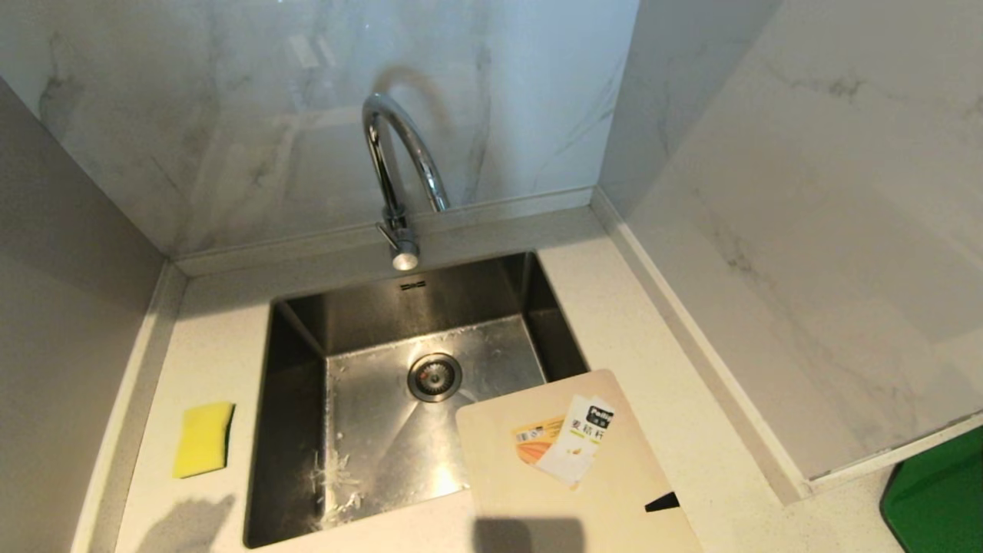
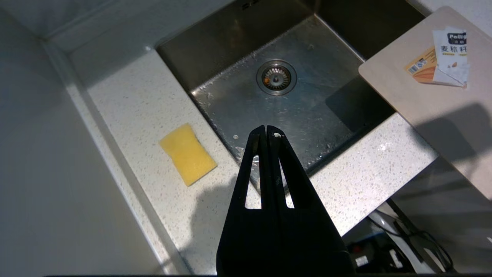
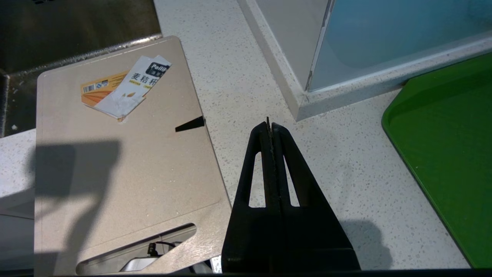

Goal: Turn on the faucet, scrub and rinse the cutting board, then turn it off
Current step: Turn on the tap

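A tall shiny chrome gooseneck faucet (image 1: 395, 173) stands at the 12 o'clock edge of a square stainless-steel sink (image 1: 361, 369) sunk into a pale speckled stone table (image 1: 653, 330), its arched spout reaching over the basin and its small lever at the base; no water runs from it. The round metal drain strainer (image 1: 434, 377) sits near the middle of the basin floor. A large pale beige rectangular cutting board (image 1: 568, 468) with rounded corners lies flat at about 5 o'clock from the drain, one corner hanging over the sink's rim, the rest on the table, its long handle hole jutting past the table's near edge. A white-and-orange paper label (image 1: 572, 438) is stuck on its top face. A yellow rectangular sponge (image 1: 203, 438) lies on the table at 9 o'clock from the sink, apart from its rim. A dark green mat (image 3: 446, 146) lies at 3 o'clock from the board, well apart. The left hand (image 2: 266, 132) hangs above the sink's near rim, clenched on nothing. The right hand (image 3: 270, 129) hovers over bare table between board and mat, likewise clenched and empty.
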Controlling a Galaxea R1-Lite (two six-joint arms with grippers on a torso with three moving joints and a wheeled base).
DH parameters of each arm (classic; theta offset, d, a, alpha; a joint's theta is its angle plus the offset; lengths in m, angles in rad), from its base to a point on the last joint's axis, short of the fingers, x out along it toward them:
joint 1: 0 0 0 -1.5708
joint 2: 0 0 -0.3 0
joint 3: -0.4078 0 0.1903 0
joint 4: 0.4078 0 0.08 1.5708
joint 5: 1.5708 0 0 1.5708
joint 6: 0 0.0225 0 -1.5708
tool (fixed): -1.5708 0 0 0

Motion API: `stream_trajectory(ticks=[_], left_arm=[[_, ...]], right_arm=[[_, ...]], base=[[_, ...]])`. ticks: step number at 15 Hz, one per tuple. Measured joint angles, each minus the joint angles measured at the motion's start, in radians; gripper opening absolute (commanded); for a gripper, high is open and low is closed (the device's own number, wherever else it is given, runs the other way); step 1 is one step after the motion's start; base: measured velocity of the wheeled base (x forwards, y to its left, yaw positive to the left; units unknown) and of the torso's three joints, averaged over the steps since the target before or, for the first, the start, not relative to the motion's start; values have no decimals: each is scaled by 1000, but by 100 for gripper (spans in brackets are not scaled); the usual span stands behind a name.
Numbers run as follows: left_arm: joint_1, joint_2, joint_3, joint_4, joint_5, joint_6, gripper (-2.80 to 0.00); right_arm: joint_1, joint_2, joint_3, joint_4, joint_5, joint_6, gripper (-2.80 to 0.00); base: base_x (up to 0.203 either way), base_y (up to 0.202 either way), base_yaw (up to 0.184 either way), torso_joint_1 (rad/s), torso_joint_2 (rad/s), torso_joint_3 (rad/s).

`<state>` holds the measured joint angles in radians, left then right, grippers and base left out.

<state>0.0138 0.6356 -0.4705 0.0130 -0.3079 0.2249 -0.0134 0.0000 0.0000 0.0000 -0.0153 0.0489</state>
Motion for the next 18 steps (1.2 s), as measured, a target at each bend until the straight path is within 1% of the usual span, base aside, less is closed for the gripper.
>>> stream_trajectory(ticks=[3, 6, 8, 9, 10, 14, 15, 17, 18], left_arm=[[-1, 191, -117, -1, -38, 13, -280], [-11, 374, -210, -1, -51, 12, -280], [-34, 494, -293, -2, -48, -18, -280], [-49, 550, -338, -4, -41, -48, -280], [-68, 611, -390, -11, -26, -91, -280], [-157, 834, -583, -91, 69, -291, -280], [-183, 887, -623, -107, 96, -318, -280], [-226, 980, -681, -125, 161, -353, -280], [-238, 1023, -712, -143, 186, -388, -280]], right_arm=[[0, 0, 0, 0, 0, 0, -280], [0, 0, 0, 0, 0, 0, -280], [0, 0, 0, 0, 0, 0, -280], [0, 0, 0, 0, 0, 0, -280], [0, 0, 0, 0, 0, 0, -280], [0, 0, 0, 0, 0, 0, -280], [0, 0, 0, 0, 0, 0, -280], [0, 0, 0, 0, 0, 0, -280], [0, 0, 0, 0, 0, 0, -280]], base=[[0, 0, 0, 0, 0, 0], [0, 0, 0, 0, 0, 0], [0, 0, 0, 0, 0, 0], [0, 0, 0, 0, 0, 0], [0, 0, 0, 0, 0, 0], [0, 0, 0, 0, 0, 0], [0, 0, 0, 0, 0, 0], [0, 0, 0, 0, 0, 0], [0, 0, 0, 0, 0, 0]])
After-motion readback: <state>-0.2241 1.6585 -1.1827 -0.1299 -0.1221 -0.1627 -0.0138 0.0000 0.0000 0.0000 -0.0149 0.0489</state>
